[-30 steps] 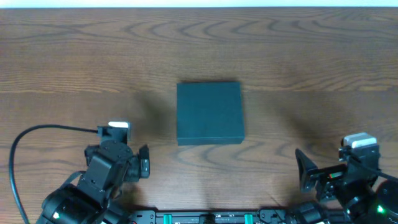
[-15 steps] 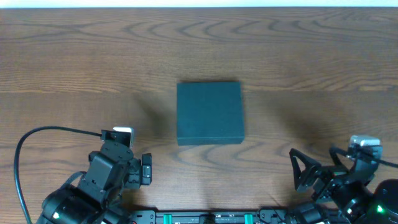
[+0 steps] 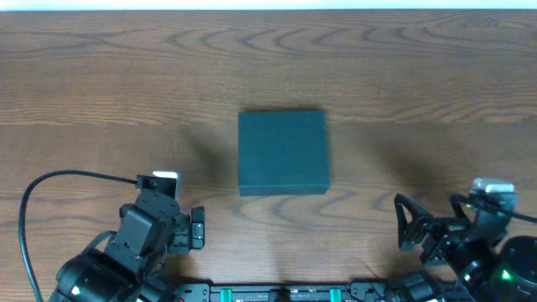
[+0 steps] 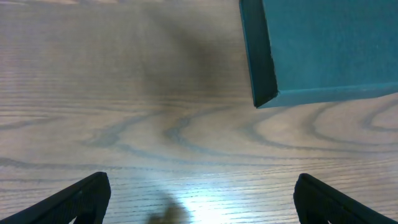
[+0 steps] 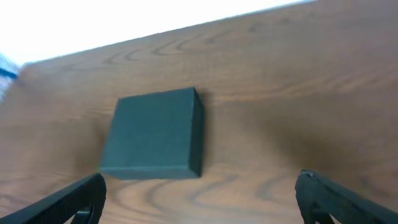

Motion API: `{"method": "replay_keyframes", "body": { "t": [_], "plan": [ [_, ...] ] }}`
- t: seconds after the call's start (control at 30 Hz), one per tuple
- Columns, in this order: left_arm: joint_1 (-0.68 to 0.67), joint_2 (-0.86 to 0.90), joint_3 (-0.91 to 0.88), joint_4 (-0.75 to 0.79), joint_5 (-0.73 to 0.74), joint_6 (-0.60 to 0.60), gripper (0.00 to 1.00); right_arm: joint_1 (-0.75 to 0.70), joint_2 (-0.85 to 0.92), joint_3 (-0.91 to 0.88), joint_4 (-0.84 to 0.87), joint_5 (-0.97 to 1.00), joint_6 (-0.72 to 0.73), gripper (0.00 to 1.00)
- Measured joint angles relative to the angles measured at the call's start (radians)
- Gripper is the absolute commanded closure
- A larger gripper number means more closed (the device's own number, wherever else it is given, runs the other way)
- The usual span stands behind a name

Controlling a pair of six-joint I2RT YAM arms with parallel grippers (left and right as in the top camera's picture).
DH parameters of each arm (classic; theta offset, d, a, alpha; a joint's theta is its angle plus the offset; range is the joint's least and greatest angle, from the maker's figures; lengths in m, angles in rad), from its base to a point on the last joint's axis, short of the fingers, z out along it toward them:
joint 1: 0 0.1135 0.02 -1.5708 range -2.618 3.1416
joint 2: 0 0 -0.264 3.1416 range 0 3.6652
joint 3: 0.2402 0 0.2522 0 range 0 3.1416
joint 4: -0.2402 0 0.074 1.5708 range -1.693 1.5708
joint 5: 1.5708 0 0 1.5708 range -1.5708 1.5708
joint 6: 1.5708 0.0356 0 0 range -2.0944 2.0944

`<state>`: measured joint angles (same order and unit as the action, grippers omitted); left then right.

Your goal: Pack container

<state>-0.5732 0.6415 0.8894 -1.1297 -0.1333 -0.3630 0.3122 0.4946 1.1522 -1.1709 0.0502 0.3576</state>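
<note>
Sitting closed, dark teal-green matte square box lies ahead-right of spread left gripper, nearer it than spread right gripper.

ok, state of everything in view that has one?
container: lid shut, lying flat on the table, nothing touching it
left gripper: open, empty, over bare table short of the container's near corner
right gripper: open, empty, set back from the container
</note>
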Motion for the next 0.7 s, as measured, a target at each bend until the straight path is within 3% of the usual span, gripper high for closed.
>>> {"method": "replay_keyframes", "body": {
  "t": [0.3, 0.7],
  "plan": [
    [0.0, 0.0, 0.0, -0.001, 0.003, 0.0, 0.05, 0.001, -0.209, -0.239, 0.147, 0.011, -0.185, 0.01],
    [0.0, 0.0, 0.0, 0.0, 0.003, 0.0, 0.05, -0.053, -0.472, -0.655, 0.226, 0.004, -0.234, 0.01]
  ]
}}
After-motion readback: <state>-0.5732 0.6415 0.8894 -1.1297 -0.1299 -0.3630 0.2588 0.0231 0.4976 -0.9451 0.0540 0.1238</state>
